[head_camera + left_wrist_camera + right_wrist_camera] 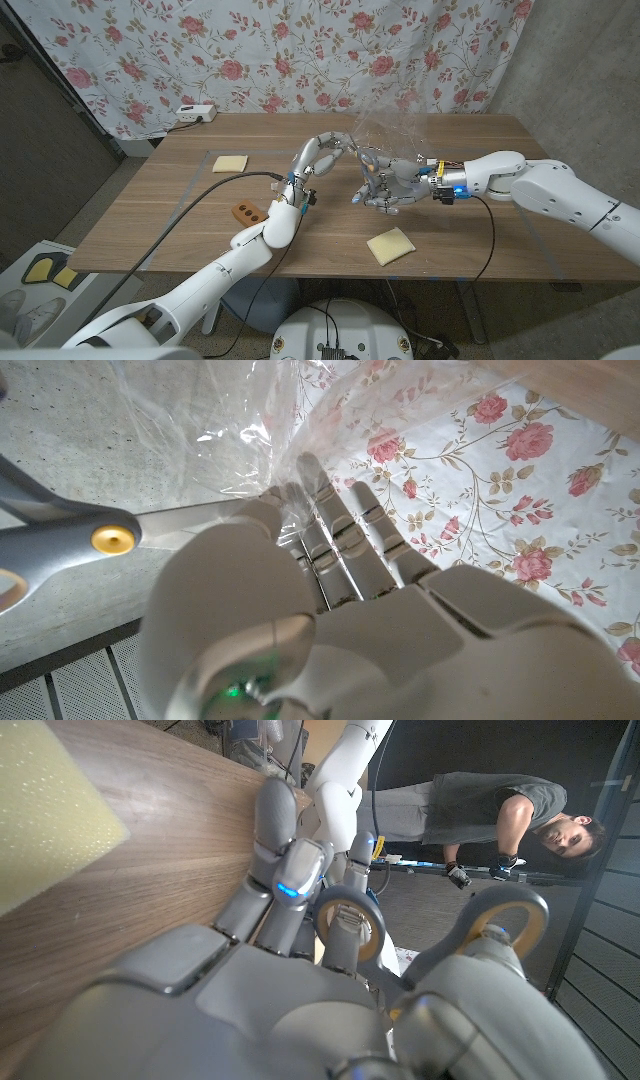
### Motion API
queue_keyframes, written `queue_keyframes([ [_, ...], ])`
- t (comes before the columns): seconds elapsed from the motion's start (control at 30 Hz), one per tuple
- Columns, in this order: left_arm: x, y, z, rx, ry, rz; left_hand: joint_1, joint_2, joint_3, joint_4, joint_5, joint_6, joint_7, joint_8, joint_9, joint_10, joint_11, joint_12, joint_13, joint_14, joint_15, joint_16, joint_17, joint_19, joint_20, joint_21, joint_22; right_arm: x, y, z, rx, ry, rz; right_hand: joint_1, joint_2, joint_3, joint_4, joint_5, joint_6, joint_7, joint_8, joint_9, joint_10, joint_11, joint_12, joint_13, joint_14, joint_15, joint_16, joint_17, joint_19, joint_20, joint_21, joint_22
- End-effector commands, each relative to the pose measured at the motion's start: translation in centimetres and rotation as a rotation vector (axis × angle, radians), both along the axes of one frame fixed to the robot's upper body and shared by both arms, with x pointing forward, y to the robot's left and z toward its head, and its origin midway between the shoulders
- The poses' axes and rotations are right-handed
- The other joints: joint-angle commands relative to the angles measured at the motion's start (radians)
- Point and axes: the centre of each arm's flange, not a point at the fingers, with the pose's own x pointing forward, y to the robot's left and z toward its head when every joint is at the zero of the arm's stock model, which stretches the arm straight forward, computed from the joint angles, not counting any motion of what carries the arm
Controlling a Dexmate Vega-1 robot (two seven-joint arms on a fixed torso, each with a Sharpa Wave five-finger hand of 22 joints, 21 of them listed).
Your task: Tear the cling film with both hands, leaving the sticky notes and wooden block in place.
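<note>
While the left hand (325, 152) pinches the cling film (390, 125) above the table (480, 210), the right hand (385, 185) grips scissors (90, 540) with fingers through the handle loops, blade touching the film. One sticky-note pad (390, 245) lies near the front edge, another (230, 163) toward the back left. A wooden block (247, 212) sits beside the left forearm.

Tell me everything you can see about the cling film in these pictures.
The cling film is a thin, clear, crinkled sheet with shiny creases, held up above the middle of the wooden table. The left robot hand pinches its lower edge between its fingertips. In the left wrist view, a scissor blade reaches the film beside those fingers. The scissors' handles are in the right robot hand.
</note>
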Motion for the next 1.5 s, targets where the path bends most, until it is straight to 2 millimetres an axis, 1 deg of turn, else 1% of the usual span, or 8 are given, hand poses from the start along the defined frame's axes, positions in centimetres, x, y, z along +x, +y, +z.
queue_keyframes([
  [0.03,0.5,0.3,0.0,-0.063,0.028,-0.025,-0.005,0.002,0.001,0.000,-0.005,0.004,0.001,-0.003,0.000,0.007,-0.001,-0.005,0.004,0.006,-0.002,-0.001,0.004,-0.003,-0.002,0.010,0.001,-0.1,-0.2,-0.7,0.006,0.024,-0.004,0.007,0.011,-0.011,-0.004,0.006,-0.110,0.118,0.009,-0.001,0.248,-0.168,0.006,-0.002,-0.027,-0.061,0.010,0.004,0.007,-0.064,-0.006,0.004],
  [0.5,0.3,0.7,0.4,-0.073,0.009,-0.018,-0.006,0.002,0.002,0.001,-0.005,0.007,-0.003,-0.007,0.000,0.009,-0.002,-0.009,0.005,0.009,-0.002,-0.003,0.006,-0.005,-0.004,0.018,-0.002,-0.7,-0.7,-1.1,0.018,0.017,-0.019,0.003,0.011,-0.041,-0.009,0.011,-0.113,0.122,0.009,-0.010,0.248,-0.166,-0.002,-0.032,-0.028,-0.059,0.009,0.004,0.013,-0.064,-0.017,0.007],
  [0.7,0.2,0.8,0.3,-0.077,0.010,-0.017,-0.007,0.002,0.001,0.000,-0.005,0.006,-0.003,-0.009,0.001,0.010,-0.002,-0.010,0.005,0.009,-0.002,-0.004,0.007,-0.005,-0.004,0.022,-0.003,-0.9,-0.7,-1.3,0.022,0.031,-0.022,-0.001,0.018,-0.059,-0.010,0.014,-0.114,0.124,0.010,-0.014,0.239,-0.162,0.015,-0.013,-0.028,-0.059,0.009,0.004,0.016,-0.064,-0.023,0.011],
  [0.8,0.1,0.8,0.2,-0.078,0.007,-0.017,-0.007,0.002,0.001,0.000,-0.005,0.006,-0.003,-0.009,0.002,0.011,-0.002,-0.010,0.006,0.009,-0.002,-0.005,0.007,-0.006,-0.005,0.024,-0.004,-0.9,-0.8,-1.4,0.020,0.031,-0.022,-0.001,0.021,-0.067,-0.010,0.016,-0.115,0.124,0.010,-0.017,0.244,-0.159,-0.003,-0.050,-0.028,-0.059,0.009,0.004,0.015,-0.064,-0.028,0.011],
  [1.1,-0.4,0.8,0.1,-0.089,-0.002,-0.019,-0.008,0.002,0.001,0.000,-0.005,0.008,-0.002,-0.010,0.003,0.009,-0.002,-0.015,0.005,0.011,-0.001,-0.007,0.009,-0.008,-0.006,0.029,-0.006,-1.1,-1.1,-1.4,0.022,0.021,-0.026,0.001,0.026,-0.081,-0.011,0.018,-0.118,0.127,0.009,-0.021,0.235,-0.161,0.016,-0.030,-0.027,-0.058,0.009,0.004,0.019,-0.064,-0.033,0.014],
  [1.13,-0.5,0.9,0.1,-0.089,-0.002,-0.018,-0.008,0.002,0.001,0.000,-0.005,0.009,-0.001,-0.010,0.003,0.008,-0.002,-0.016,0.004,0.011,-0.002,-0.007,0.009,-0.009,-0.006,0.029,-0.006,-1.1,-1.1,-1.4,0.023,0.020,-0.028,0.002,0.027,-0.086,-0.011,0.019,-0.119,0.127,0.010,-0.021,0.243,-0.161,-0.002,-0.064,-0.027,-0.058,0.009,0.004,0.019,-0.064,-0.035,0.015],
  [1.27,-0.5,1.0,0.1,-0.088,0.000,-0.007,-0.008,0.002,0.001,0.000,-0.005,0.008,-0.002,-0.012,0.003,0.013,-0.002,-0.015,0.005,0.011,-0.002,-0.008,0.010,-0.010,-0.007,0.031,-0.006,-1.3,-1.4,-1.4,0.031,0.015,-0.029,0.001,0.027,-0.093,-0.011,0.020,-0.119,0.128,0.010,-0.022,0.235,-0.157,0.013,-0.043,-0.026,-0.058,0.009,0.004,0.019,-0.065,-0.040,0.012],
  [1.5,0.2,1.5,0.0,-0.049,0.020,0.035,-0.007,0.001,0.002,-0.001,-0.006,0.008,-0.001,-0.013,0.005,0.014,-0.002,-0.016,0.007,0.013,-0.002,-0.009,0.011,-0.012,-0.005,0.036,-0.007,-2.2,-2.2,-0.9,0.034,-0.013,-0.044,-0.008,0.027,-0.113,-0.006,0.021,-0.126,0.130,0.009,-0.024,0.233,-0.155,0.013,-0.053,-0.030,-0.057,0.008,0.004,0.021,-0.065,-0.045,0.016],
])
